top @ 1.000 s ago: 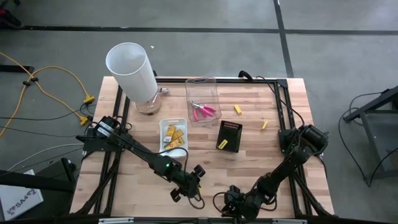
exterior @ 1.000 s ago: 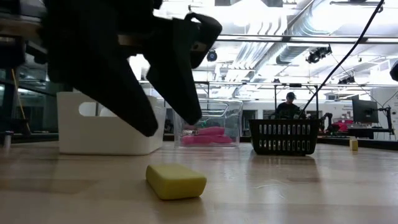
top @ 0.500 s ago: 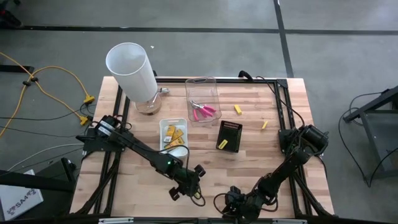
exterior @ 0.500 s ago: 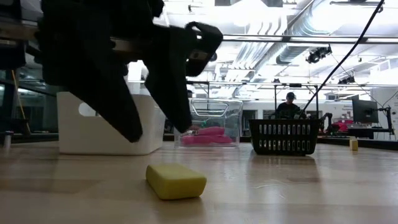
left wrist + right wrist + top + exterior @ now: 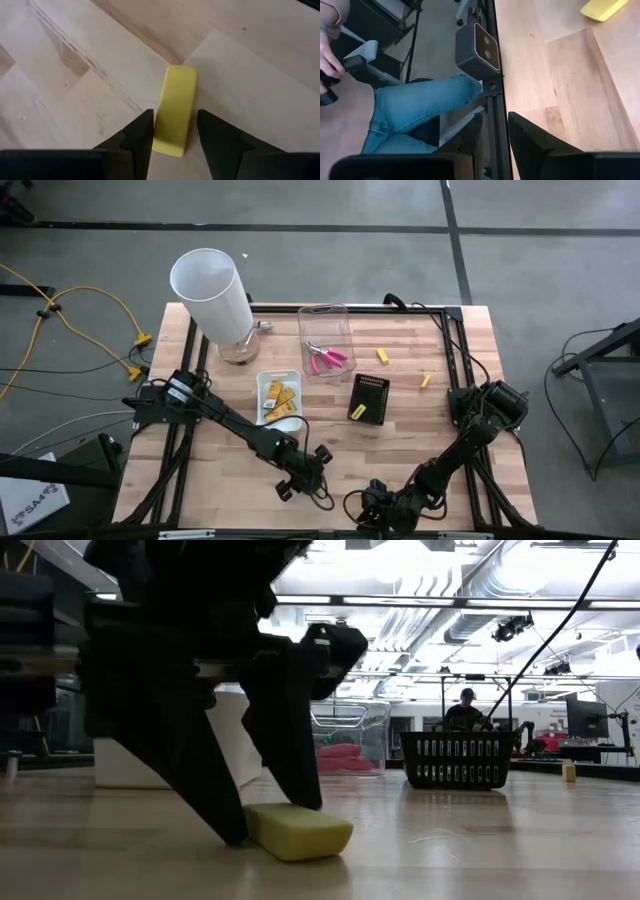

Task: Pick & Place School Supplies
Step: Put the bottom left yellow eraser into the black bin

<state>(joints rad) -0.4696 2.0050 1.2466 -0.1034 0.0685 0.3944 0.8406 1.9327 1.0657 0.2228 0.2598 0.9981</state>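
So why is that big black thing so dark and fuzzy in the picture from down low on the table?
In the low view, the left gripper sits very close to the camera, against bright ceiling lights, so it shows as a blurred black shape. In the left wrist view, the yellow stick between its fingers looks sharp and evenly lit.

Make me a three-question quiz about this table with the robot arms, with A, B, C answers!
1. Where are the pink-handled tools?
A. clear tray
B. black tray
C. bare table
2. How many yellow sticks lie loose on the wood right of the clear tray?
A. none
B. two
C. five
3. The left gripper's jaws are
A. open around a yellow stick
B. holding a pink tool
C. inside the white cylinder

Answers: 1 A, pink shows through the clear walls. 2 B, two lie there. 3 A, the stick lies between open jaws.
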